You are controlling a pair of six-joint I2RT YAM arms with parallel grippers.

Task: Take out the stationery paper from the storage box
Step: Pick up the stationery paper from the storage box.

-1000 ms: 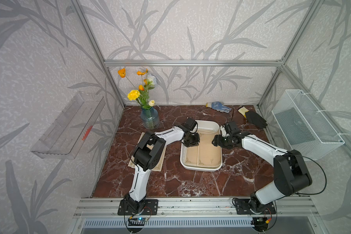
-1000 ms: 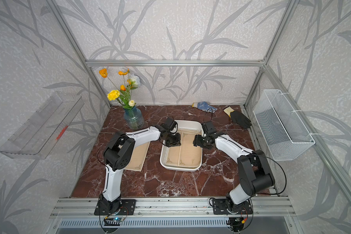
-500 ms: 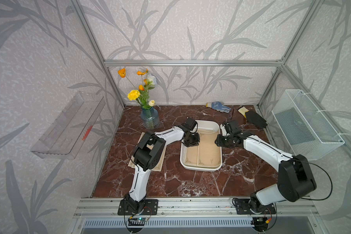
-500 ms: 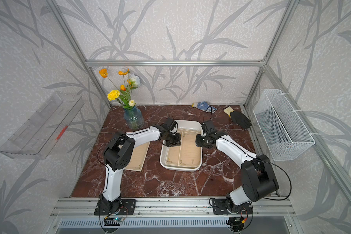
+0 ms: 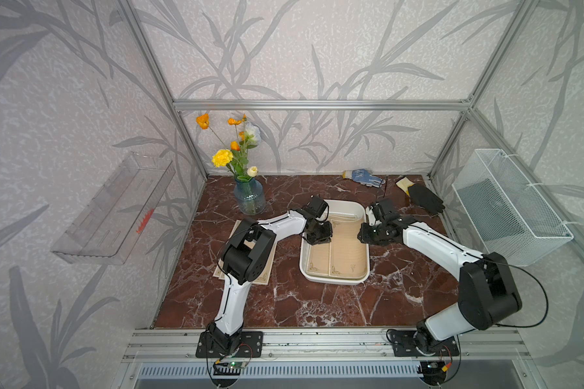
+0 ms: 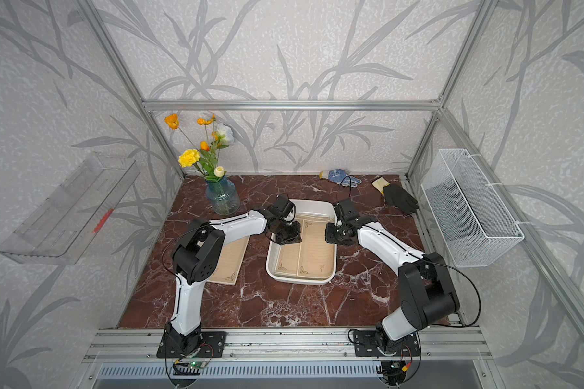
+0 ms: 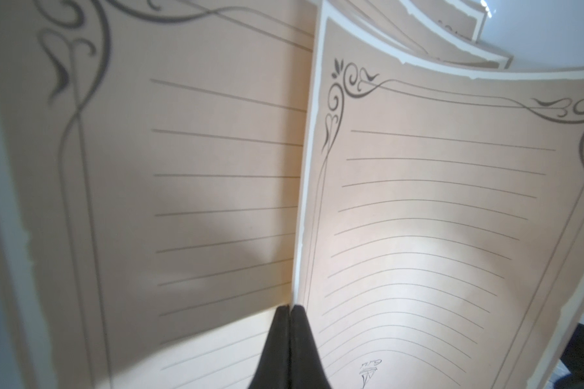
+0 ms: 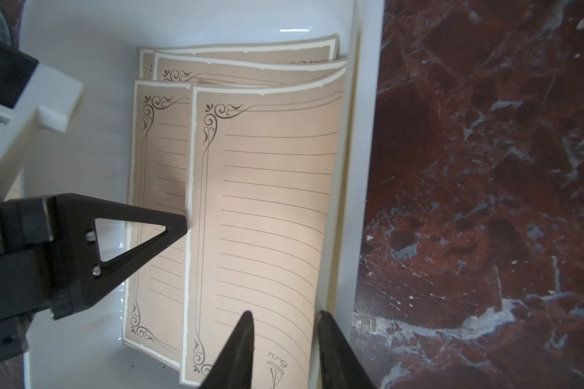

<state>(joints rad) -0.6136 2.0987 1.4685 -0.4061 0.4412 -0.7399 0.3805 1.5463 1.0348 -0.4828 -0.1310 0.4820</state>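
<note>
The white storage box (image 5: 334,280) lies mid-table and holds tan stationery paper (image 5: 346,249) in a loose stack. My left gripper (image 5: 319,237) hangs over the box's left side, shut on the left edge of the top sheet (image 7: 435,202), which bows upward. In the left wrist view my left gripper (image 7: 289,307) has its tips pressed together on that edge. My right gripper (image 8: 285,313) is at the box's right wall (image 8: 361,168). Its jaws stand apart, one finger over the top sheet (image 8: 267,185) and the other beside the sheet's right edge. Both top views show it, right gripper (image 6: 331,235).
More tan sheets (image 6: 230,256) lie on the marble left of the box, partly under my left arm. A blue vase of flowers (image 5: 249,198) stands at back left. Two gloves (image 5: 363,175) (image 5: 423,198) lie at the back. A wire basket (image 5: 509,205) and clear shelf (image 5: 115,208) hang on the side walls.
My right gripper's jaws have narrowed and it has stayed at the box's right rim. The left gripper has stayed shut in place.
</note>
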